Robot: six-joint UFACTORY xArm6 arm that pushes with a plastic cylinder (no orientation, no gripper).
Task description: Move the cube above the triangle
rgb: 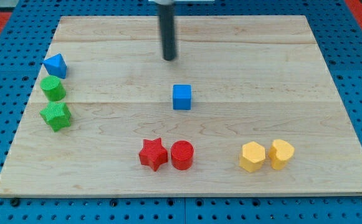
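Observation:
A blue cube (182, 97) sits near the middle of the wooden board (261, 74). A blue triangle block (55, 65) lies at the view's left edge of the board. My tip (169, 59) is the lower end of a dark rod coming down from the view's top. It stands above the cube in the view and slightly to its left, apart from it, and far to the right of the triangle.
A green cylinder (53, 88) and a green star (56, 116) lie just below the triangle. A red star (154, 154) and a red cylinder (182, 155) sit at the view's bottom middle. Two yellow blocks (252, 156) (281, 154) sit at the bottom right.

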